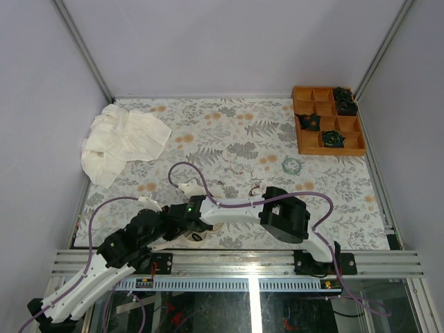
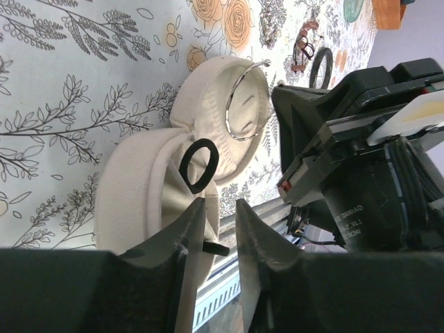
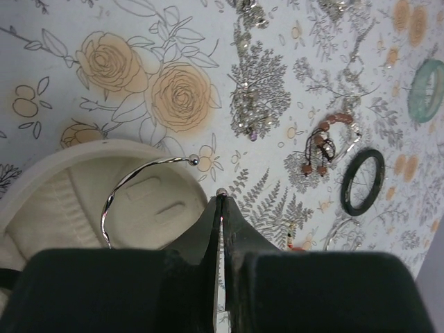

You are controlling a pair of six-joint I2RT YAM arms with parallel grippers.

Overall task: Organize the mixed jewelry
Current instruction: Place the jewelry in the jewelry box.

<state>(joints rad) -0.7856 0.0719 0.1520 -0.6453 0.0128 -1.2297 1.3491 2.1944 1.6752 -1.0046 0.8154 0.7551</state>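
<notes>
Left wrist view first, and the only writing anywhere is small white print on the right arm's black housing (image 2: 374, 201), too blurred to read. The left gripper (image 2: 215, 206) has its fingers a little apart with nothing between them. Just beyond its left fingertip a small black ring (image 2: 199, 165) lies flat on the cream round dish (image 2: 139, 187), something the top external view also shows. Over to the right wrist view: the right gripper (image 3: 220, 201) has its fingers pressed together on the thin silver open bangle (image 3: 132, 182), one ball end right at the tips, and the rest curving away to the left over the dish. Past those fingertips to the right, on the floral tablecloth (image 3: 83, 28), lie a reddish-brown beaded bracelet (image 3: 326, 135), a dark ring-shaped bangle (image 3: 363, 182) and, farther out, a pale-teal ring (image 3: 423, 90). The top external view alone takes in the crumpled white cloth (image 1: 121, 142) and the whole orange compartment tray (image 1: 329, 121), both well away from both grippers, while the arms there partly cover the dish.
</notes>
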